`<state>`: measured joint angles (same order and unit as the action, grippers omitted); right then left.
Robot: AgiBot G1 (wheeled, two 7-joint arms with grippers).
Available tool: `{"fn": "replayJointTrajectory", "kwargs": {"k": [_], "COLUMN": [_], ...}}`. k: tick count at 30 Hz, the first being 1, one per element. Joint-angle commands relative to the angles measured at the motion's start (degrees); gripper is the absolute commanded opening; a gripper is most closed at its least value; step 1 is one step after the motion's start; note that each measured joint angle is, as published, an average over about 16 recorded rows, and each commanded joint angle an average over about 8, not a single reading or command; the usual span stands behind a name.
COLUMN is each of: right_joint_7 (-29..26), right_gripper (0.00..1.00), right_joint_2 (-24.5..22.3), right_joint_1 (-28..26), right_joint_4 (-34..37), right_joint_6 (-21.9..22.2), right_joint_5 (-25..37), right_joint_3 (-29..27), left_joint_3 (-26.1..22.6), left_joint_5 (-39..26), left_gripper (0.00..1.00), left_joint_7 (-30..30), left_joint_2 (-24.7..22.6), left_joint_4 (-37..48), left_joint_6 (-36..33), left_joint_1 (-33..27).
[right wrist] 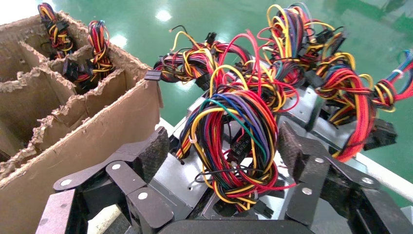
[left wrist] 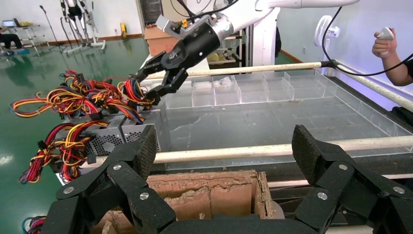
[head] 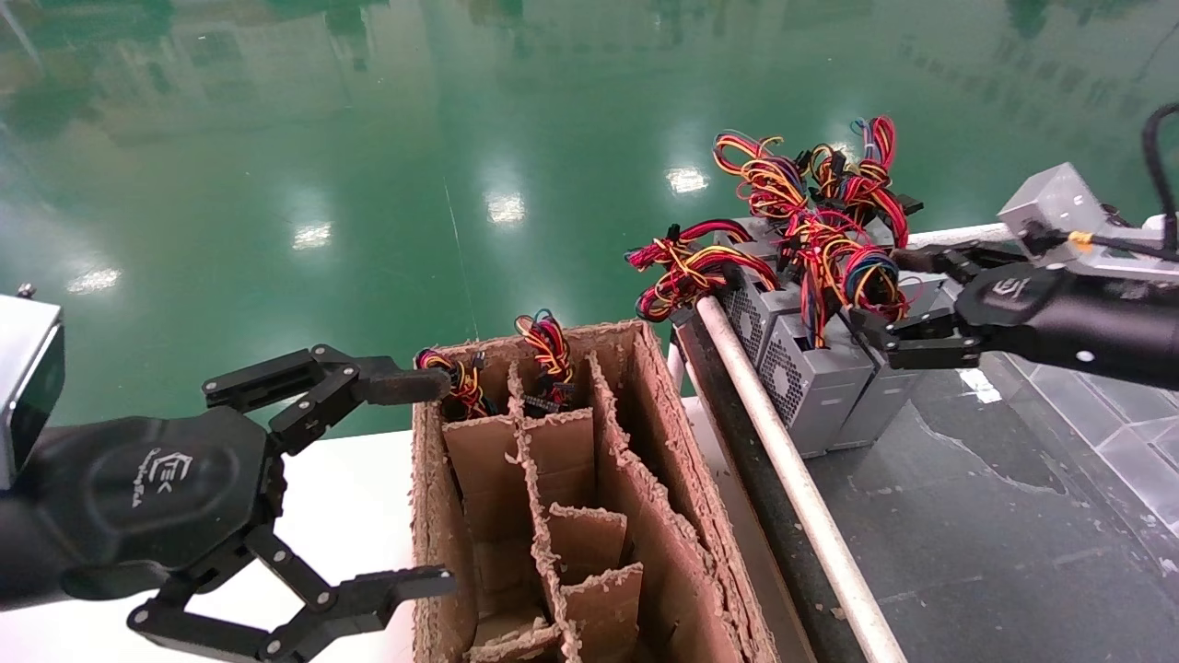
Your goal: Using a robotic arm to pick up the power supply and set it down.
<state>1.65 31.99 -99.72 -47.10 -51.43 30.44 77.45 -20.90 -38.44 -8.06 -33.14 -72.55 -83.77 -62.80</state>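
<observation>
The power supply [head: 829, 378] is a grey vented box standing among alike boxes at the dark table's far-left corner. Its coil of red, yellow, black and blue wires [right wrist: 238, 131] rises from its top [right wrist: 180, 178]. The robotic arm's right gripper [head: 889, 295] reaches in from the right. It stands open, with one finger on each side of that wire coil and neither pad touching [right wrist: 224, 146]. The left wrist view shows the same gripper [left wrist: 146, 80] at the wire bundles. My left gripper [head: 428, 483] hangs open and empty beside the cardboard box [left wrist: 225, 148].
A worn cardboard box [head: 645, 479] with dividers holds two wired units in its far cells [head: 548, 354]. A white rail [head: 783, 460] edges the dark table. More grey units with red-yellow bundles [head: 783, 184] stand behind. Clear bins [left wrist: 243, 90] line the table's right side. A person's hand [left wrist: 389, 41] shows there.
</observation>
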Motion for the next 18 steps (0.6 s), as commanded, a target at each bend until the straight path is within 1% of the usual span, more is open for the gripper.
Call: {"fn": "replayJointTrajectory", "kwargs": {"k": [1, 4, 12, 15, 18], "right_joint_7": [-0.52, 0.60, 7.37, 8.99, 9.35], "right_gripper": [1.00, 1.00, 1.00, 1.00, 1.00], "right_joint_2": [-0.24, -1.46, -5.48, -6.50, -6.88], "right_joint_1": [-0.43, -0.42, 1.53, 2.46, 3.67], "right_joint_4": [0.35, -0.41, -6.85, -9.16, -10.69], "right_joint_6": [-1.02, -0.95, 2.55, 2.51, 1.64], "right_joint_5": [0.30, -1.15, -7.25, -8.93, -9.31], "right_joint_3": [0.26, -0.91, -5.90, -7.54, -9.52], "left_joint_3": [0.00, 0.00, -0.01, 0.00, 0.00], "left_joint_5": [0.00, 0.00, 0.01, 0.01, 0.01], "left_gripper": [1.00, 1.00, 1.00, 1.00, 1.00], "left_joint_7": [0.00, 0.00, 0.00, 0.01, 0.01], "left_joint_2": [0.00, 0.00, 0.00, 0.00, 0.00], "left_joint_4": [0.00, 0.00, 0.00, 0.01, 0.02], "left_joint_6": [0.00, 0.00, 0.01, 0.02, 0.03], "left_joint_1": [0.00, 0.00, 0.00, 0.01, 0.01]}}
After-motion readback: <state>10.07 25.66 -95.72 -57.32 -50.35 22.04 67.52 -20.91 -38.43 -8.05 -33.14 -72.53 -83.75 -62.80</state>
